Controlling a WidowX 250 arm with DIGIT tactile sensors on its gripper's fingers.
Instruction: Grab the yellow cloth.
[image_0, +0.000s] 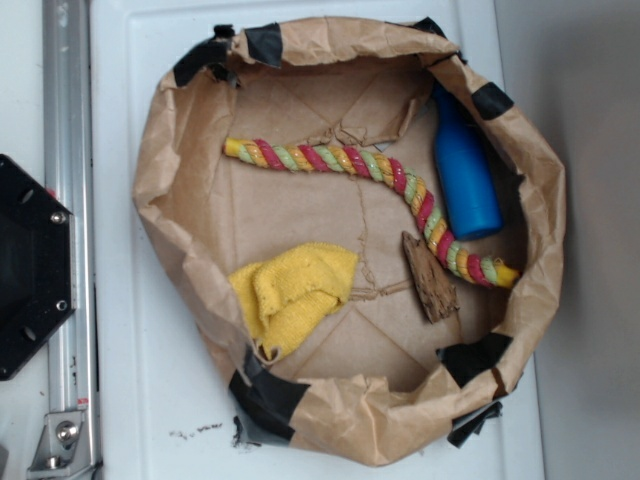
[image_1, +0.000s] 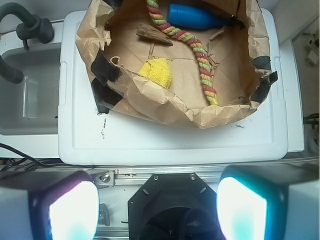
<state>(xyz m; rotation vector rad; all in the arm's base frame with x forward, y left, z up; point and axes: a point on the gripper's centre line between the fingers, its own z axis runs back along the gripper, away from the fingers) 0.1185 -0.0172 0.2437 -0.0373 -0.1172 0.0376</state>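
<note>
On the white lid (image_0: 150, 400) — paper bag (image_0: 170, 170), yellow cloth (image_0: 290, 292) inside.

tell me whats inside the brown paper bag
Yellow cloth, striped rope, blue bottle and a wood scrap lie in the paper bag. Anything under the cloth is hidden.

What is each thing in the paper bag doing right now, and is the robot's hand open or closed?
Yellow cloth: crumpled, lying loose on the bag floor, not held.
Striped rope: lying curved across the bag, one end against the bag wall.
Blue bottle: on its side by the bag wall.
Piece of wood: lying flat.
Paper bag: open, rim rolled down and taped.
Gripper: open, away from the bag.
</note>
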